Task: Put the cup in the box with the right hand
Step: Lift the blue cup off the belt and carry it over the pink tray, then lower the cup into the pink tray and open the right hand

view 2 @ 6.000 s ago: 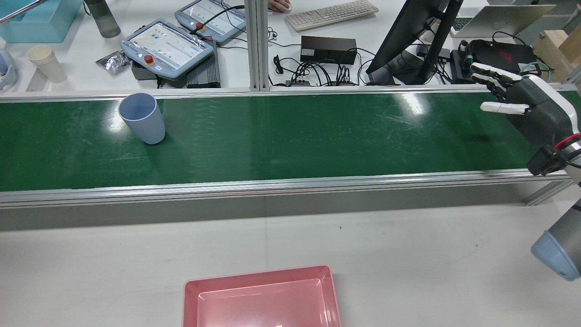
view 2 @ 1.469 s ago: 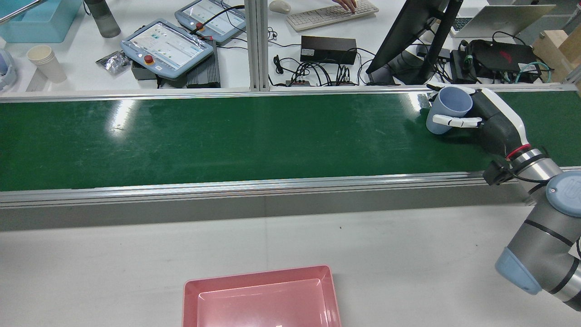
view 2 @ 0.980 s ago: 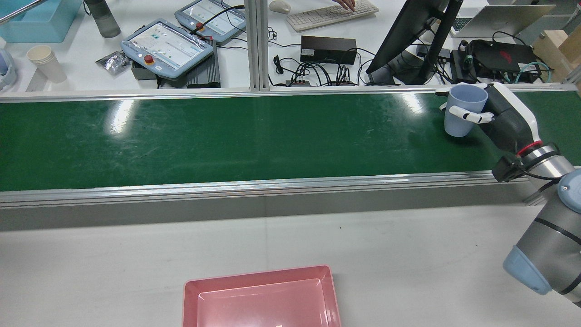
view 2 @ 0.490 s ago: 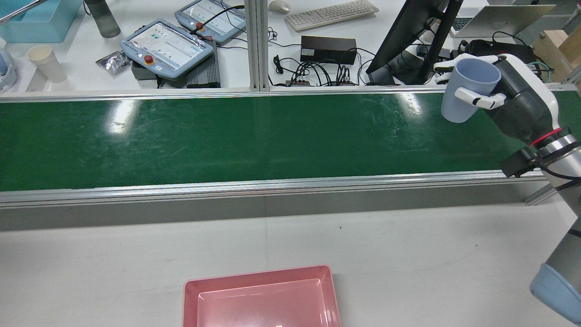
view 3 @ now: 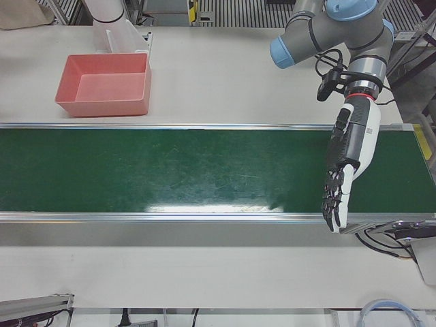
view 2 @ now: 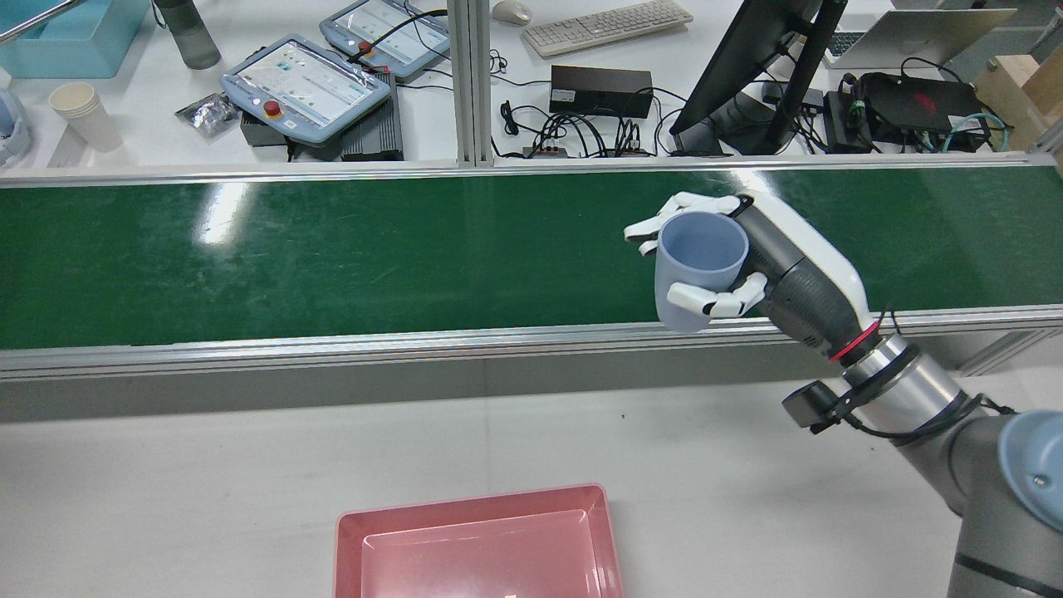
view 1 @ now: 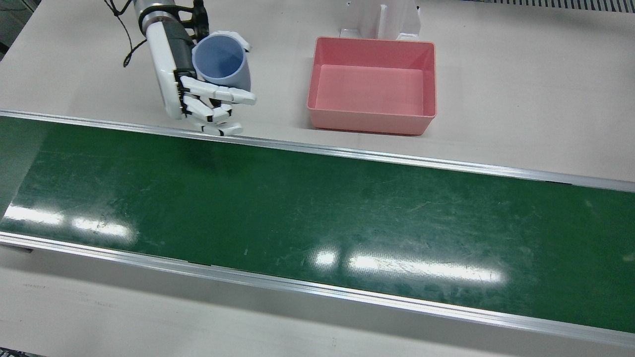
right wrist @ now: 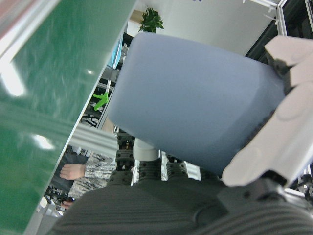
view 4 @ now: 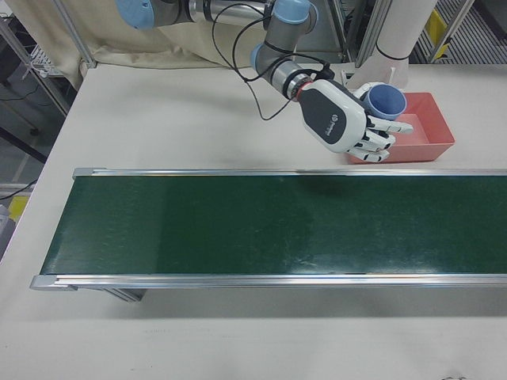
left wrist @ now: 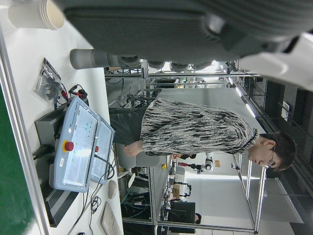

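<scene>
My right hand (view 2: 768,266) is shut on a pale blue cup (view 2: 696,270) and holds it upright in the air over the near rail of the green conveyor belt (view 2: 332,249). In the front view the cup (view 1: 221,62) and hand (view 1: 191,91) are left of the pink box (view 1: 372,125), apart from it. The box also shows in the rear view (view 2: 349,531) and is empty. The right hand view is filled by the cup (right wrist: 195,112). My left hand (view 3: 344,170) is open, fingers stretched flat, over the belt's other end.
White table surface lies between the belt rail and the box. A white post base (view 1: 382,20) stands just behind the box. Beyond the belt sit teach pendants (view 2: 303,83), a monitor (view 2: 756,75), cables and paper cups (view 2: 83,112).
The cup rode the belt from one end to the other; my right hand closed on it, lifted it, and has now carried it left and back over the near rail.
</scene>
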